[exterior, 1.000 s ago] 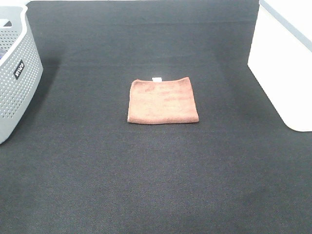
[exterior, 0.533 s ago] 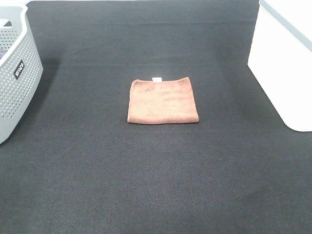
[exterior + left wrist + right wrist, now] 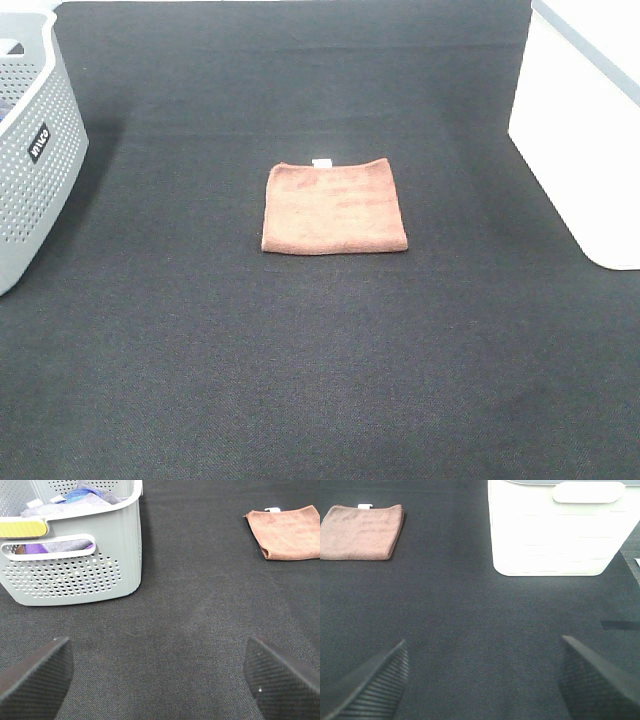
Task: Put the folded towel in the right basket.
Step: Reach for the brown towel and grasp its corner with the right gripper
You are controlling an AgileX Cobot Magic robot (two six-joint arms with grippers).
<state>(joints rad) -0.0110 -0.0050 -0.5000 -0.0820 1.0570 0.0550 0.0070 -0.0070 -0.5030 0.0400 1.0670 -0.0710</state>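
Brown napped cloth, white-tagged, is folded square as the folded towel (image 3: 335, 208). The black label on the perforated grey basket (image 3: 30, 170) cannot be read clearly. The left gripper (image 3: 160, 680) and right gripper (image 3: 482, 680) are held with jaws spread wide.

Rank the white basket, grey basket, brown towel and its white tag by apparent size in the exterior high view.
1. white basket and grey basket: look alike, both cropped by the frame, so unranked.
2. brown towel.
3. white tag.
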